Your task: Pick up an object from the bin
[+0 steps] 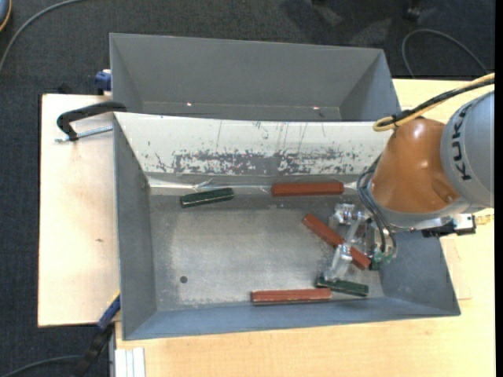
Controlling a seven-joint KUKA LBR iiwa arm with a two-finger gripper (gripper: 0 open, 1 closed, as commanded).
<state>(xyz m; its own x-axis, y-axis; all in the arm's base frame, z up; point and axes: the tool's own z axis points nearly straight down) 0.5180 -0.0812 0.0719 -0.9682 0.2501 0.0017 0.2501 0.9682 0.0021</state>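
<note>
- Fingers [333, 275] low at the right front of the grey bin [134, 234]; open or closed, impossible to tell.
- At the tips, a short dark green stick [346, 288], likeliest pick; to its left, a long red-brown stick [291, 295] flat along the front wall.
- Behind, a slanted red-brown stick [318, 228], partly covered.
- Farthest, a red-brown bar [306, 188] and a green bar [206, 198] at the back wall's foot, probably slid there.

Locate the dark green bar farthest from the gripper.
In the camera view, the dark green bar lies left of centre on the bin floor, at the foot of the back wall, a red-brown bar to its right.
</note>
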